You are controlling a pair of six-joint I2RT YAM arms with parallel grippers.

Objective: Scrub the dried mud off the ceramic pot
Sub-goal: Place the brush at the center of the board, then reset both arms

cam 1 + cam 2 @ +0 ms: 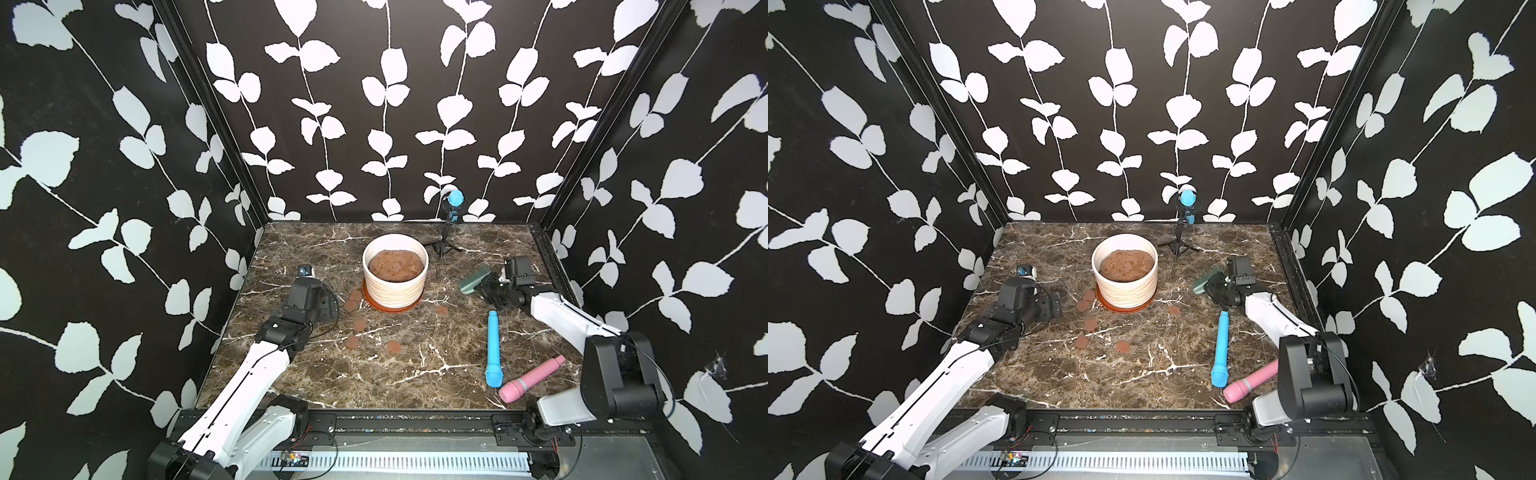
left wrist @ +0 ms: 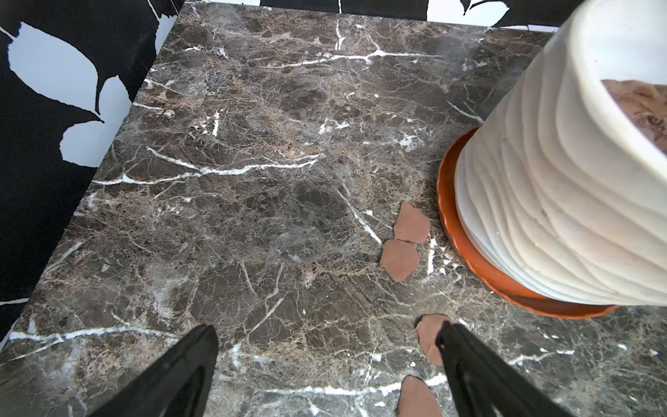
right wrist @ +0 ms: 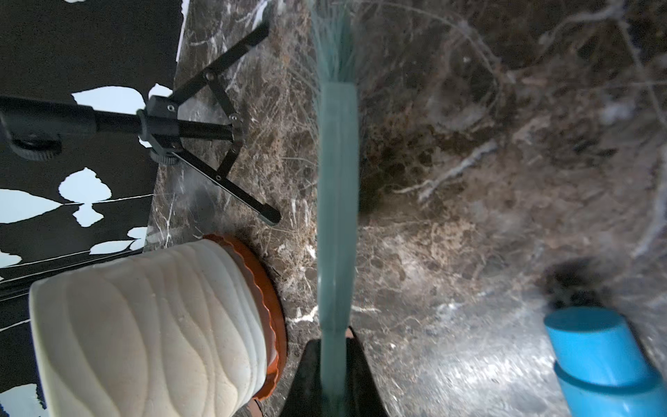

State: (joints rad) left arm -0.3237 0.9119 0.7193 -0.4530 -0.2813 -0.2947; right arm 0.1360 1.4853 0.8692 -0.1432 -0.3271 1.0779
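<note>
My right tool (image 3: 334, 343) gripped the brush (image 3: 337, 180) at three o'clock of the pot (image 1: 395, 274), about to let go, my left tool (image 2: 326, 328) open beside mud patches (image 1: 350, 306) on the table (image 1: 415, 374) at its eight.

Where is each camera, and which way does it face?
Both top views: high in front, looking down on the marble table; left arm, right arm show.
Left wrist: on that arm, past the open left gripper toward dried mud and the ceramic pot.
Right wrist: along the brush in the shut right gripper.
All share the ceramic pot.
</note>
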